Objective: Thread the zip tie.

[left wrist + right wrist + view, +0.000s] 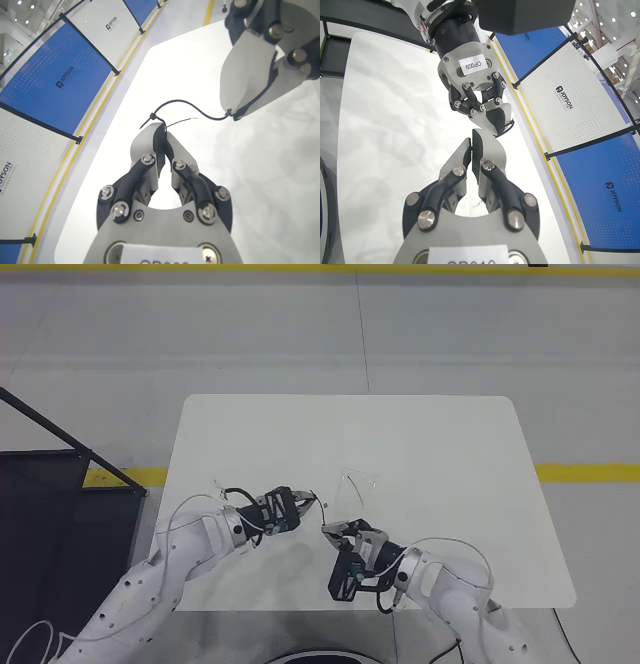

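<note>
Between left claw [162,130] and right claw [232,115] (both labelled): zip tie [180,101]

A white, round-cornered table [450,464] bears 1 thin, faint strand [358,478] near its middle.

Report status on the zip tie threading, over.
Left gripper, right gripper: jaws shut on zip tie, one near each end. It arches between them. Nothing in the way.
</note>
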You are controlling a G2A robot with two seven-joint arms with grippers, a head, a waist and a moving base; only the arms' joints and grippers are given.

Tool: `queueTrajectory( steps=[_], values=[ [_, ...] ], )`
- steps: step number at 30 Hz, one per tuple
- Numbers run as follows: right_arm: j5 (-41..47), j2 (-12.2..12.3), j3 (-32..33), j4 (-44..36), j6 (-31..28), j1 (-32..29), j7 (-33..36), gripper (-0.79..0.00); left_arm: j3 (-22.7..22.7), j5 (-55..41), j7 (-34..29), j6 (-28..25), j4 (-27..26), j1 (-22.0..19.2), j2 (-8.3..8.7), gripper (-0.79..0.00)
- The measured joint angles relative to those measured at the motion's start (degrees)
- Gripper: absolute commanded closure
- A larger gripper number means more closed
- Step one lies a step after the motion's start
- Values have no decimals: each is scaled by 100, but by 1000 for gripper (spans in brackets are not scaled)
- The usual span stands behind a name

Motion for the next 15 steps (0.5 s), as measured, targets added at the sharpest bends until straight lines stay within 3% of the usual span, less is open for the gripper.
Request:
queueTrajectory(
  steps=[3,5,8,15],
  values=[
    [31,19,126,-25,119,-108,-180,-422,-67,-409,-32,-90,88,-38,-18,0],
    [35,36,218,-45,192,-197,-320,-613,-115,-666,-54,-201,157,-86,-26,0],
    [47,55,320,-74,273,-306,-552,-785,-170,-973,-81,-353,244,-138,-34,0],
    [339,90,556,20,413,-509,-1424,-785,-295,-1656,-78,-683,422,-231,-48,0]
  ],
)
